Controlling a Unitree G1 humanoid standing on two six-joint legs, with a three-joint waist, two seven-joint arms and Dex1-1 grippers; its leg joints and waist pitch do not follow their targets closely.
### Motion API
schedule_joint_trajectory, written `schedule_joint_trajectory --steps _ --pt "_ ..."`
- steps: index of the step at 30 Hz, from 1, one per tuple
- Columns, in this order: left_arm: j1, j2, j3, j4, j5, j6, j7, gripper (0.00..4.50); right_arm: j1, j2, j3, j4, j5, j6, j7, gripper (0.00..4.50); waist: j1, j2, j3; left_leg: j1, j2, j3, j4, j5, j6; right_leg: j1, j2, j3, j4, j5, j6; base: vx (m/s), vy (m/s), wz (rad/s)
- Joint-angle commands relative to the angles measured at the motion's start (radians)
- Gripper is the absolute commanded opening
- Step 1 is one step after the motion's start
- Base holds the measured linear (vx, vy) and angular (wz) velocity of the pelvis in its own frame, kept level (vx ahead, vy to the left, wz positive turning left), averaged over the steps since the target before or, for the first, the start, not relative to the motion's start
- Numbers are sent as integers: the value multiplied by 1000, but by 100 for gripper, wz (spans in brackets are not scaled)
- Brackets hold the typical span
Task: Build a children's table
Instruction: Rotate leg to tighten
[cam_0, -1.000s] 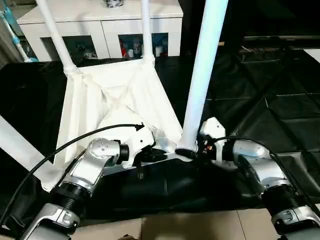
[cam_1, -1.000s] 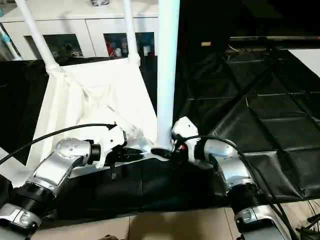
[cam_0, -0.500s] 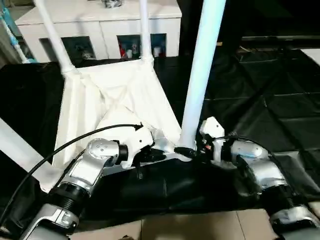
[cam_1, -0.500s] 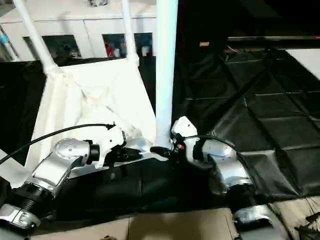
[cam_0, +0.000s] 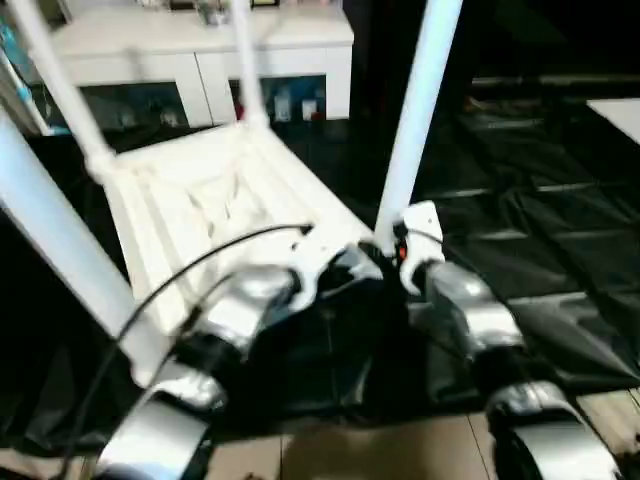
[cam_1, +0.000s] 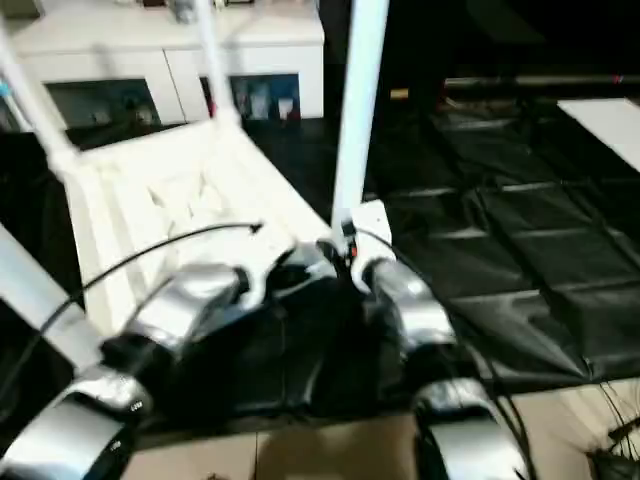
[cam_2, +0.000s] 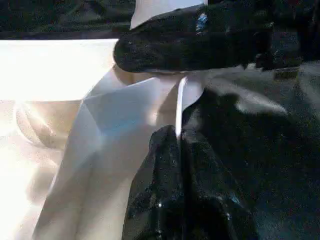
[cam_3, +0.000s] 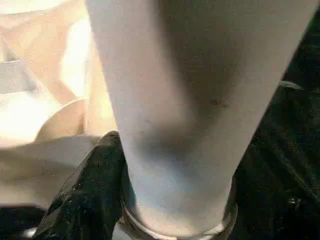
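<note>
My right gripper (cam_0: 385, 255) clasps the near leg (cam_0: 412, 125) at its socket; left gripper (cam_2: 181, 150) pinches the tabletop's rim (cam_2: 178, 107); next, I judge, open the right gripper and re-grip the leg to keep turning it.

Both head views are smeared by motion blur, worst on the silver forearms (cam_0: 240, 310). Room light is moderate and even. In the left wrist view the white tabletop (cam_2: 50, 70) blows out to glare. In the right wrist view the close leg (cam_3: 185, 110) is soft, shaded along one side.
</note>
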Motion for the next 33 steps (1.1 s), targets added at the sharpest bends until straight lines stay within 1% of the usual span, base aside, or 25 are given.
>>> schedule_joint_trajectory --steps 1,4,6,9,10,11,12,13,15,17,18,20,21,22,23,24,25,26,27,28,29,30,31,32,33 --pt "-15 1 37 73 27 15 123 0 19 66 28 42 7 15 1 266 -1 -6 -59 11 32 -25 -82 -299 2 33 -48 29 -89 -273 -200 0 0 0" --pt "-17 5 34 79 27 9 112 0 19 79 27 38 10 -2 14 266 2 -5 -60 7 35 -26 -82 -289 18 38 -50 29 -86 -251 -203 0 0 0" --pt "-16 12 31 83 28 3 101 0 19 85 27 31 16 -13 32 322 1 -5 -58 7 35 -25 -83 -293 22 37 -49 28 -87 -254 -204 0 0 0" --pt "-11 22 27 84 29 -2 89 0 17 85 27 26 22 -26 46 344 -1 -3 -56 7 35 -26 -85 -324 21 35 -51 29 -91 -305 -192 0 0 0" --pt "-8 25 24 83 29 -5 84 0 15 83 26 27 22 -33 46 357 -9 -8 -54 0 34 -30 -90 -331 16 42 -51 26 -92 -329 -180 0 0 0" --pt "-8 25 24 83 29 -5 84 0 15 83 26 27 22 -33 46 357 -14 -6 -52 -2 34 -32 -92 -339 12 41 -51 24 -94 -362 -165 0 0 0" --pt "-6 29 21 86 29 -12 71 0 14 76 32 27 16 -49 61 372 -15 -7 -53 0 35 -32 -91 -344 10 39 -51 24 -97 -372 -163 0 0 0" --pt "-3 33 18 84 30 -18 58 0 16 68 38 19 14 -61 82 382 -19 -6 -54 3 35 -32 -90 -346 10 36 -51 26 -98 -365 -167 0 0 0" --pt "10 44 8 70 28 -38 17 0 29 39 60 -9 7 -98 151 388 -20 -8 -55 3 35 -29 -88 -340 17 35 -51 28 -97 -335 -181 0 0 0" --pt "32 65 -6 39 26 -61 -39 0 55 -9 95 -52 -1 -137 248 388 -18 -8 -55 3 37 -27 -86 -327 32 37 -51 28 -94 -305 -196 0 0 0" --pt "34 67 -7 37 25 -63 -44 0 58 -13 98 -55 -2 -140 256 388 -16 -10 -55 3 38 -27 -86 -322 38 39 -52 28 -95 -295 -199 0 0 0" --pt "42 75 -13 25 24 -77 -67 0 68 -30 109 -71 -6 -154 296 388 -19 -10 -56 -5 37 -27 -85 -295 52 42 -52 28 -90 -270 -206 0 0 0" --pt "62 93 -25 -5 18 -92 -117 0 88 -61 119 -104 4 -160 361 388 -20 -6 -57 -5 36 -27 -84 -280 55 43 -52 26 -88 -267 -210 0 0 0" --pt "85 113 -37 -42 7 -108 -172 0 105 -88 121 -133 15 -166 414 388 -15 -10 -59 -4 39 -26 -81 -263 65 45 -52 27 -86 -236 -216 0 0 0" --pt "108 133 -49 -79 -4 -122 -226 0 121 -115 122 -161 27 -170 464 388 -13 -9 -59 -6 41 -27 -80 -242 79 47 -53 28 -82 -197 -229 0 0 0" --pt "110 135 -49 -81 -4 -123 -230 0 122 -116 122 -163 28 -170 467 388 -13 -9 -61 -7 41 -26 -78 -233 86 48 -53 28 -79 -175 -236 0 0 0" --pt "135 160 -62 -126 -15 -126 -290 0 133 -144 119 -183 36 -184 503 388 -12 -8 -64 -3 42 -22 -74 -203 98 45 -51 28 -75 -121 -257 0 0 0" --pt "135 160 -62 -126 -15 -126 -290 0 133 -144 119 -183 36 -184 503 388 -11 -6 -66 -2 43 -20 -71 -179 110 45 -50 27 -69 -73 -277 0 0 0" --pt "159 188 -74 -170 -27 -125 -348 0 142 -168 114 -196 47 -189 541 388 -7 -5 -66 0 44 -19 -70 -175 113 46 -50 26 -67 -62 -286 0 0 0" --pt "173 206 -81 -196 -34 -123 -385 0 147 -184 111 -202 56 -195 567 388 -3 -4 -65 -1 46 -18 -71 -178 119 45 -48 25 -64 -55 -293 0 0 0" --pt "188 224 -89 -225 -44 -109 -422 0 152 -201 111 -207 62 -195 593 388 1 -4 -62 2 47 -15 -72 -193 116 41 -47 25 -67 -82 -293 0 0 0" --pt "188 224 -89 -225 -44 -109 -422 0 152 -201 111 -207 62 -195 593 388 5 -1 -62 3 50 -16 -73 -206 109 40 -48 25 -67 -100 -293 0 0 0" --pt "211 250 -93 -265 -57 -91 -468 0 169 -231 122 -231 73 -190 657 388 9 1 -60 9 50 -14 -76 -241 94 35 -45 26 -71 -142 -286 0 0 0" --pt "217 257 -92 -276 -59 -86 -478 0 176 -244 130 -242 75 -184 687 388 12 -3 -57 7 52 -16 -79 -255 82 36 -46 28 -72 -166 -273 0 0 0" --pt "218 259 -92 -277 -60 -86 -479 0 178 -246 131 -244 75 -184 692 388 16 -1 -58 8 53 -17 -80 -258 76 38 -47 28 -71 -171 -267 0 0 0"
